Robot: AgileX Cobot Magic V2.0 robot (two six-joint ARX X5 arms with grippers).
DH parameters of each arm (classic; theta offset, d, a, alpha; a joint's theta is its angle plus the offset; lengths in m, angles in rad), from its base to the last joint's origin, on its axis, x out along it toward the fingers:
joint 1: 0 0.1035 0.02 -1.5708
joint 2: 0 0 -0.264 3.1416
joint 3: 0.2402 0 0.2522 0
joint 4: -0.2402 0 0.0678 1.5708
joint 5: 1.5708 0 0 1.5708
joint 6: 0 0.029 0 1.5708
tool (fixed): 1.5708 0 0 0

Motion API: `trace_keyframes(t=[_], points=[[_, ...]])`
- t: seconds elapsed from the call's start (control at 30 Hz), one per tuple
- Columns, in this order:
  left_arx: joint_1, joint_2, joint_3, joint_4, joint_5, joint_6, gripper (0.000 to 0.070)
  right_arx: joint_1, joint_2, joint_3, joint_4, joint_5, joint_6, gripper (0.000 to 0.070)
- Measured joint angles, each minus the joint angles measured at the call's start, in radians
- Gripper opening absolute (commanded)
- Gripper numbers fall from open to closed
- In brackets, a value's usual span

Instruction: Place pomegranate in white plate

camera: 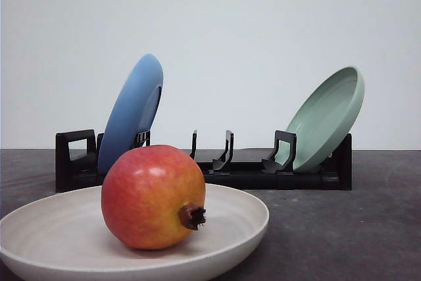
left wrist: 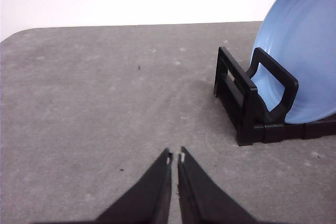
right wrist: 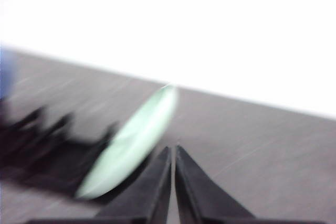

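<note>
Pomegranate (camera: 153,196) inside white plate (camera: 243,225) rim, left claw (left wrist: 175,157) together, right claw (right wrist: 172,149) together.

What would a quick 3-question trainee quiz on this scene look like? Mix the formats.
1. True or false: the pomegranate rests on the white plate.
2. Which plate leans in the rack's left end in the front view? A) pale green B) blue C) white
3. Fill in: both the left gripper and the right gripper are ____ and hold nothing.

Key
1. True. The fruit sits on the plate, its crown stub toward the right of the front view.
2. B. The blue plate leans at the left end, the pale green plate at the right.
3. Shut. Each wrist view shows the fingertips together with nothing between them.
</note>
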Motion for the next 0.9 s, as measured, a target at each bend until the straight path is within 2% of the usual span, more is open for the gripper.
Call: trace_keyframes(t=[0.07, 0.13, 0.33, 0.4, 0.67, 0.9], points=[[0.0, 0.0, 0.0, 0.0, 0.0, 0.0, 0.0, -0.064, -0.027, -0.088, 0.107, -0.021, -0.013, 0.0006], [0.0, 0.0, 0.0, 0.0, 0.0, 0.0, 0.0, -0.092, -0.053, -0.17, 0.172, -0.028, -0.023, 0.0006], [0.0, 0.0, 0.0, 0.0, 0.0, 0.0, 0.0, -0.127, -0.133, -0.343, 0.184, -0.002, -0.031, 0.0006], [0.0, 0.0, 0.0, 0.0, 0.0, 0.0, 0.0, -0.137, -0.162, -0.383, 0.176, 0.013, -0.016, 0.0006], [0.0, 0.0, 0.0, 0.0, 0.0, 0.0, 0.0, -0.208, -0.246, -0.387, 0.006, 0.023, 0.018, 0.0006], [0.0, 0.0, 0.0, 0.0, 0.0, 0.0, 0.0, -0.217, -0.247, -0.386, 0.0, 0.024, -0.004, 0.0006]])
